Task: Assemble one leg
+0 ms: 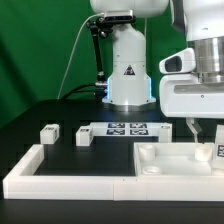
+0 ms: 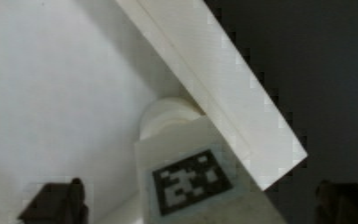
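Straddling the leg [image 2: 190,170], the gripper [image 2: 197,205] hangs released: in the wrist view each dark finger [image 2: 55,200] stands clear of the little block, with a gap on both sides, so nothing is grasped. The leg sits upright between them with its marker tag facing the camera. It is pressed close against the raised rim [image 2: 211,80] of the tabletop [image 1: 168,165], on the tabletop's white floor. That spot looks like a corner seat, which would explain the wide jaws. The block seems either just set there or about to be pinched for fixing, and I cannot tell which.

Outward from there, the tabletop lies near, at the exterior view's right, beneath the arm. The long border wall [image 1: 60,178] runs along the near edge towards the exterior view's left, probably to keep parts squared. Two spare legs [image 1: 48,132] [image 1: 83,135] wait on the black table farther left, well apart from the gripper. The marker board [image 1: 125,128] lies beyond them.
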Controlling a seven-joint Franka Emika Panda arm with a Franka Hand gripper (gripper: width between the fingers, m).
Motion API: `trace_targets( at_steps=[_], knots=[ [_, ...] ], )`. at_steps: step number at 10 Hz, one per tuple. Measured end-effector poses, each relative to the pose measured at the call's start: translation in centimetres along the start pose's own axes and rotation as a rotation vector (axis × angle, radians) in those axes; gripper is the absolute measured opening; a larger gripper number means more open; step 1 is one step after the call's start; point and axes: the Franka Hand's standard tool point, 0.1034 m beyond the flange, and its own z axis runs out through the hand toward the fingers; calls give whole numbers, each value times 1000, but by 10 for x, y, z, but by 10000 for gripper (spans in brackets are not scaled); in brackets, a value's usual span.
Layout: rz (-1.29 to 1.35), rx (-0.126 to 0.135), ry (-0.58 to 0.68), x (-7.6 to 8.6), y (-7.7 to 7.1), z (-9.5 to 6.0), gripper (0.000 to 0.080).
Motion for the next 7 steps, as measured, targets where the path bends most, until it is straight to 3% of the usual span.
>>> trace_targets(
  at_steps=[1, 4, 5, 6, 7],
  knots=[
    [-138, -15, 4, 2, -1, 0, 649],
    [-182, -17, 7, 3, 0, 0, 629],
    [-182, -17, 7, 3, 0, 0, 501],
    [-182, -17, 7, 3, 0, 0, 307],
    [-182, -17, 7, 3, 0, 0, 291]
  ],
)
